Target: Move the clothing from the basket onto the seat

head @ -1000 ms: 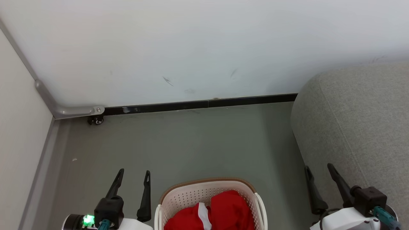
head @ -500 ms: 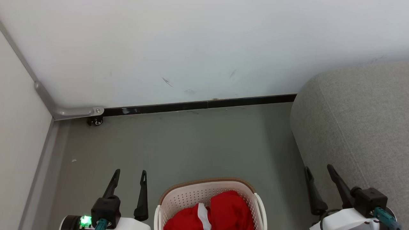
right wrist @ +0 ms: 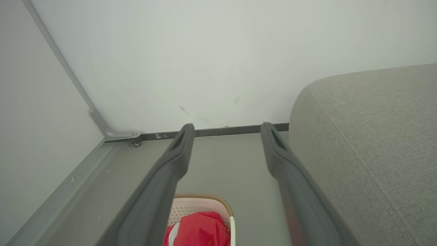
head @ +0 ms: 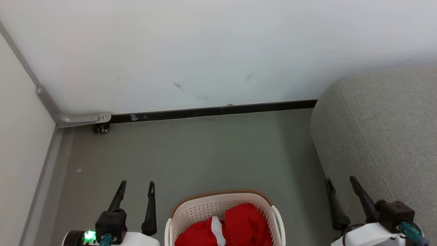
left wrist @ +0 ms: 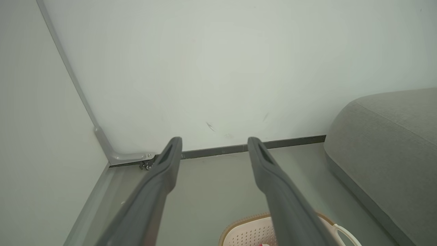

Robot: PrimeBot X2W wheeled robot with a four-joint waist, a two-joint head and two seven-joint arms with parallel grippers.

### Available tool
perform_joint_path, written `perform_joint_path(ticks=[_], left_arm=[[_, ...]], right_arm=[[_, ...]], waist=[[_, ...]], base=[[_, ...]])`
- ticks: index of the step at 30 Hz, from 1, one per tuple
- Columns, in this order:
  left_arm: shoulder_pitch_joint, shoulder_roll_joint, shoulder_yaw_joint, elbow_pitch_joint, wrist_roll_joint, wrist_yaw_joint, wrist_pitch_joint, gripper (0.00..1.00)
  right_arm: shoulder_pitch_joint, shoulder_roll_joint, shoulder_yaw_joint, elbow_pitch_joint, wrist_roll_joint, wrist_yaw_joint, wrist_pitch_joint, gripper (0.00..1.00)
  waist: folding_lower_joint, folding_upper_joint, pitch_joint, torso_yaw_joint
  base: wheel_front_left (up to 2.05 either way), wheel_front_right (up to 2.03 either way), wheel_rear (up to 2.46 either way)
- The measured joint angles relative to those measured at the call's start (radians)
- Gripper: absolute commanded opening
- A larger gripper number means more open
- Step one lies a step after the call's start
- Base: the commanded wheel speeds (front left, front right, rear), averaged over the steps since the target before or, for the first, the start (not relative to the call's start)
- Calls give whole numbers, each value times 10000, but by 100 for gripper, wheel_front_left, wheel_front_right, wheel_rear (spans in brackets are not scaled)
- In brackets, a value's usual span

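Left gripper [head: 136, 184] fingers spread apart, empty, above grey floor [head: 205, 150], just left of cream-white perforated plastic basket with brown rim [head: 191, 212]. Right gripper [head: 340, 179] likewise parted, empty, by the near edge of large grey fabric sofa [head: 382, 130]. Bright red garments with white trim [head: 244, 225] lie bunched inside the basket, between both grippers. White wall [head: 205, 51] behind.

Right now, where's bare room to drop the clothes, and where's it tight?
Sofa top, right of the basket: all bare in view. Floor between basket, wall and sofa: bare too. Tight inside the basket, heaped with red clothes.
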Motion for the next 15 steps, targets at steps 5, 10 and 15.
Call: perform_joint_path(ticks=[5, 10, 15], left_arm=[[0, -6, 40, 0, 0, 0, 0, 100], [0, -12, 48, 0, 2, -2, 0, 100], [0, -27, 67, -6, 6, -2, 0, 100]], right_arm=[[0, 0, 15, 4, 6, 0, -2, 100], [-1, 0, 23, 8, 8, 0, -84, 100], [-2, 0, 23, 4, 8, 0, -90, 100]], waist=[[-1, 0, 13, -2], [-1, 1, 37, -8], [-1, 0, 87, -19]], base=[[0, 0, 0], [0, 0, 0], [0, 0, 0]])
